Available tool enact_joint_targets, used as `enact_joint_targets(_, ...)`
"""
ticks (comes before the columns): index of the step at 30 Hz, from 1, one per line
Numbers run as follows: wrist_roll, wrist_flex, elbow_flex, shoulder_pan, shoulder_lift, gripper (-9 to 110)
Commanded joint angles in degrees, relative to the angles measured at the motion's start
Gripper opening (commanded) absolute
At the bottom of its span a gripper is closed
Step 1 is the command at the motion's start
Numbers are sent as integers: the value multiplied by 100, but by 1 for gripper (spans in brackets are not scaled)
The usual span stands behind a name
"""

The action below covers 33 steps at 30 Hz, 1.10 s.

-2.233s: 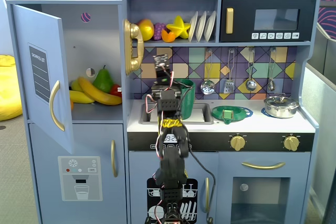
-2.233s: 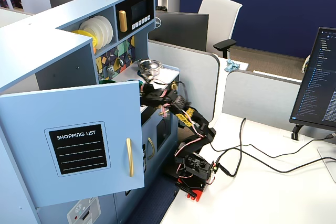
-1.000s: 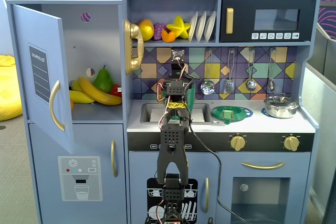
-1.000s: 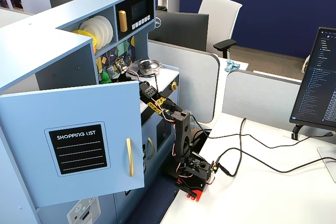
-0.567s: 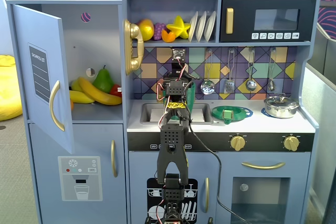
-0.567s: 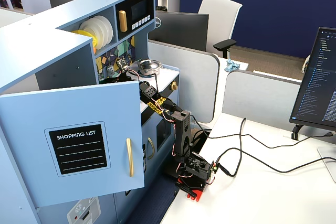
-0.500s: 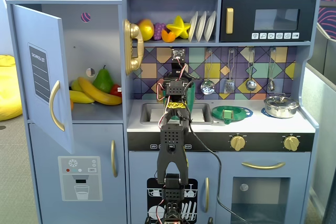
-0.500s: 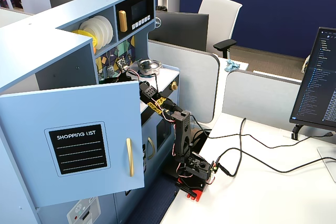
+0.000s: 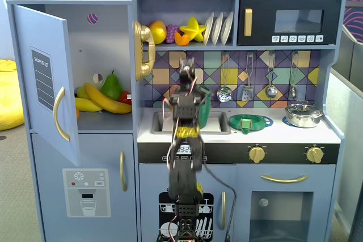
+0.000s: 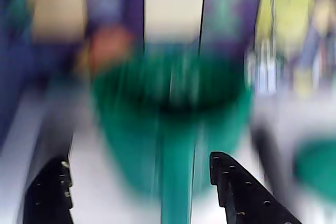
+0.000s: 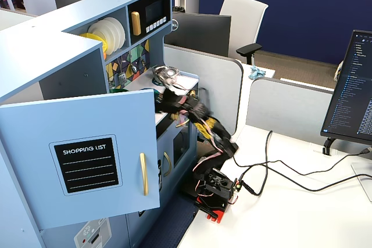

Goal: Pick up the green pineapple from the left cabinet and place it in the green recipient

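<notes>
Kitchen backsplash blurred | wrist view alone: end effector (image 10: 139, 174) open, empty | green recipient (image 10: 170, 124) ahead

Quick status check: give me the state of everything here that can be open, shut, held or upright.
gripper: open, nothing between the fingers, facing the cup (wrist view blurred).
left cabinet: door swung open.
green recipient: upright, not held; contents too blurred to tell.
green pineapple: not visible in any view.
microwave: door shut.
oven door: shut.
pot: lid on.
</notes>
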Motion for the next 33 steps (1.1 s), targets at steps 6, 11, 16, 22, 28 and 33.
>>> enact_joint_targets(6, 97, 2109, 2610, 132, 2408, 23)
enact_joint_targets(11, 369, 1600, 4685, 26, 3199, 22)
enact_joint_targets(16, 598, 255, 6530, 44, 3639, 21)
enact_joint_targets(22, 809, 387, 7594, -44, 4377, 19)
enact_joint_targets(28, 1248, 1099, 7901, 79, 4509, 17)
enact_joint_targets(33, 1380, 1960, 7910, -114, 4509, 5)
